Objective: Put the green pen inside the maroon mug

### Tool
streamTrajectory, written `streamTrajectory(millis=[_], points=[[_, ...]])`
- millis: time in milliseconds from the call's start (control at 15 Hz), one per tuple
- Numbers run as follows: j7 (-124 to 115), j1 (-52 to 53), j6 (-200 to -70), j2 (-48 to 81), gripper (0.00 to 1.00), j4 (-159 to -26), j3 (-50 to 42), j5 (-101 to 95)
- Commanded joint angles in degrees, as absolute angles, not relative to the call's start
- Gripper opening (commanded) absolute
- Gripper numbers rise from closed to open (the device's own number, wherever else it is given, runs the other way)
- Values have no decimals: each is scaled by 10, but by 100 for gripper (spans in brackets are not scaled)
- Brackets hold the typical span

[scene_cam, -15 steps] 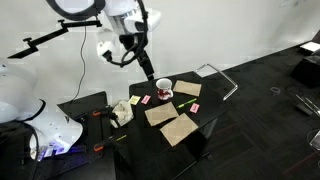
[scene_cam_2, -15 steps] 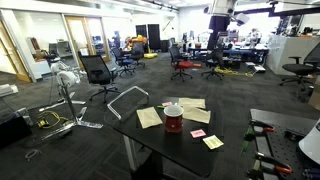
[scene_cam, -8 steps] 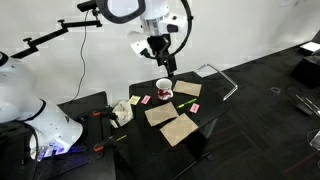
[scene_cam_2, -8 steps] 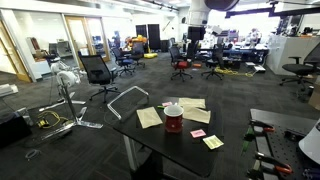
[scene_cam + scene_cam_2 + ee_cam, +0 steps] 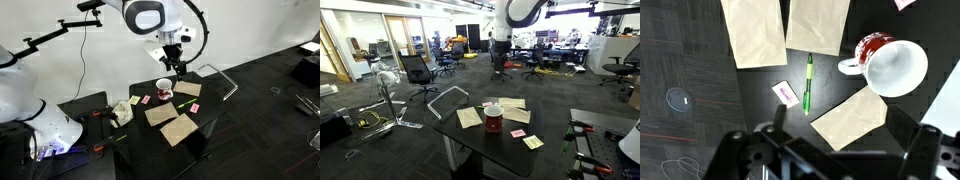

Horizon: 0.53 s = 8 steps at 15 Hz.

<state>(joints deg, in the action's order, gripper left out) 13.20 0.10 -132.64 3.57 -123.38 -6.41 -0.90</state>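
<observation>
The green pen (image 5: 808, 82) lies flat on the black table, seen from above in the wrist view, with a small pink note (image 5: 785, 94) beside it. The maroon mug (image 5: 890, 65), white inside, stands upright to the pen's right and shows in both exterior views (image 5: 164, 89) (image 5: 493, 118). My gripper (image 5: 840, 130) (image 5: 178, 66) (image 5: 501, 55) is open and empty, its two fingers spread wide, high above the table. In both exterior views it hangs above the mug. The pen also shows faintly in an exterior view (image 5: 186, 104).
Several tan paper sheets (image 5: 752, 30) (image 5: 818, 22) (image 5: 848, 118) lie around the pen and mug. A yellow note (image 5: 532, 142) sits on the table and a crumpled yellowish thing (image 5: 122, 110) is just off its edge. Office chairs (image 5: 417, 72) stand on the floor beyond.
The arm has swung across over the table, from beside the mug to a spot above the mug and pen. The gripper stays open and empty. Nothing on the table moved.
</observation>
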Motion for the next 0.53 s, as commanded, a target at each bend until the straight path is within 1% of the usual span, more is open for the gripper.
streamTrajectory(millis=[0,467], points=[[145,-12,-1345,85,100,-1209,-46,-15],[132,-16,-1384,164,100,-1192,-35,-23]])
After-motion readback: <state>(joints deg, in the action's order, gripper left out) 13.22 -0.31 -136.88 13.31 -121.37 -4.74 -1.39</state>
